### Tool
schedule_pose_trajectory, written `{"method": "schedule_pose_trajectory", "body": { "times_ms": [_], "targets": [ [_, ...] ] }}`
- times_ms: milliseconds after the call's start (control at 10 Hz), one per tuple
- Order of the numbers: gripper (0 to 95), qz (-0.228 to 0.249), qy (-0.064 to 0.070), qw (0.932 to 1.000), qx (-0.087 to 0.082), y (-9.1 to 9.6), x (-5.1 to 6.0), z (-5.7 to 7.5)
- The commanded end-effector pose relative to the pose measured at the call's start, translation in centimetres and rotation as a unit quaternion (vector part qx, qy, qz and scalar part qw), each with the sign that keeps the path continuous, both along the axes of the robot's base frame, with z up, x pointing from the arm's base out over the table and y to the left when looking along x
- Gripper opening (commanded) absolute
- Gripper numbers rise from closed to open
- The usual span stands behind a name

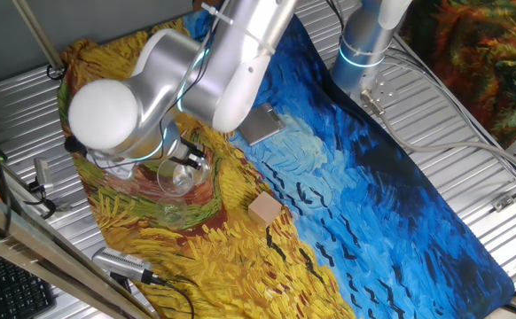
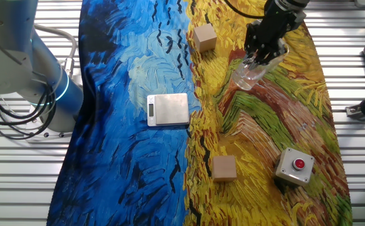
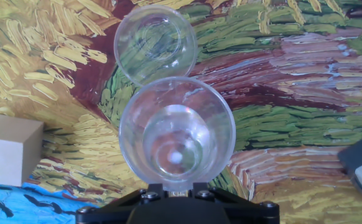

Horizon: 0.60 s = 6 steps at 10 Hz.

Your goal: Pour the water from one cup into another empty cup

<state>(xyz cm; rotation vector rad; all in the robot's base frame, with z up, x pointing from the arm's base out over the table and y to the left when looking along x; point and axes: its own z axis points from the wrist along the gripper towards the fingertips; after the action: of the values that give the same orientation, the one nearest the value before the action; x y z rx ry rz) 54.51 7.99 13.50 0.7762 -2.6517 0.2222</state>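
End effector (image 3: 176,198) at the bottom of my hand view, gripping the larger clear tumbler (image 3: 176,133) above the painted cloth.

I see the tumbler from its mouth side, with the thick base glinting in the middle; some glints inside may be the water, but I cannot tell it for sure. The smaller clear cup (image 3: 155,42) stands on the yellow and green part of the cloth (image 3: 293,93), and the rim of the tumbler overlaps its edge in my hand view. In the other fixed view the tumbler (image 2: 250,74) hangs tilted under the dark end effector (image 2: 264,55). Around them lie two wooden blocks (image 2: 204,37) (image 2: 224,168), a small scale (image 2: 168,108) and a red button box (image 2: 295,166), all apart from the cups on the table (image 2: 358,157).
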Motion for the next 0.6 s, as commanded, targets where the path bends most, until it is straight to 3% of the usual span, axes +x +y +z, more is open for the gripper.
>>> {"method": "schedule_pose_trajectory", "body": {
  "times_ms": [100, 600],
  "targets": [
    [0.0, -0.003, 0.005, 1.0000, -0.003, 0.02, -0.01, 0.01],
    [0.0, -0.007, 0.018, 0.9998, -0.011, 0.11, -0.18, 0.63]
  ]
}}
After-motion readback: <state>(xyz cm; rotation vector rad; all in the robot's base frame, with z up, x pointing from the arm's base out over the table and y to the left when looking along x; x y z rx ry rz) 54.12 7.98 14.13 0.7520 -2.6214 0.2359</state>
